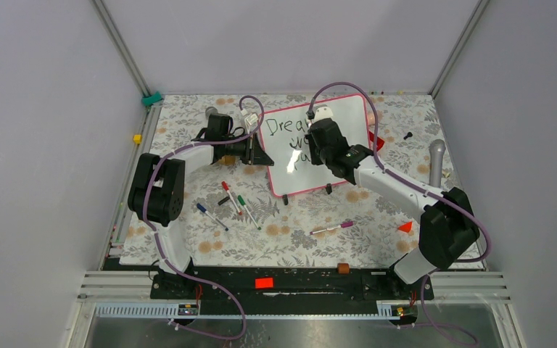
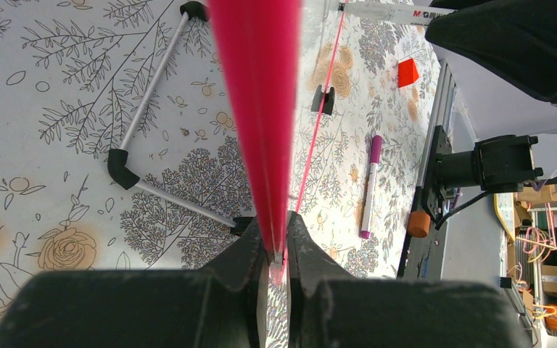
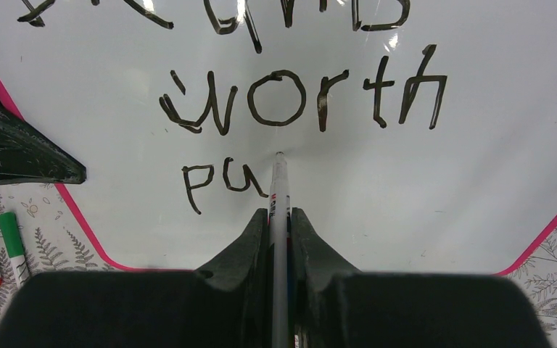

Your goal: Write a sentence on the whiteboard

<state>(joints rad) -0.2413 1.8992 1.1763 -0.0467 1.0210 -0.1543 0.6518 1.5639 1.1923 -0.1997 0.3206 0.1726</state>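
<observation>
Floral cloth covers the table inside a grey-walled cell, where the whiteboard [image 1: 301, 181] stands at the far centre between two robot arms. Its pink frame is turned slightly askew to the table edge. The left gripper [image 2: 279, 243] is shut on the frame at the board's left side, apparently steadying it. Seen from that wrist, the pink rim runs straight out from between the jaws. The right gripper [image 3: 281, 217] is closed around a marker [image 3: 280, 188], whose long axis points straight ahead from the jaws to the board face. The tip appears to touch the surface. The sentence [image 3: 301, 98] is unfinished: a first line cut off at the top of the right wrist view, "worth" complete below it, and only "pu" [image 3: 217, 181] on the third line. The tip sits just right of the "u" and just under the "o" of "worth". Bare white board lies to the tip's right along that line, so the remaining letters look likely to call for travel that way, parallel to "worth", by the right arm alone. Spare pens [image 1: 232, 199] lie on the cloth near the left arm, and a purple one [image 1: 331, 229] lies nearer the bases.
</observation>
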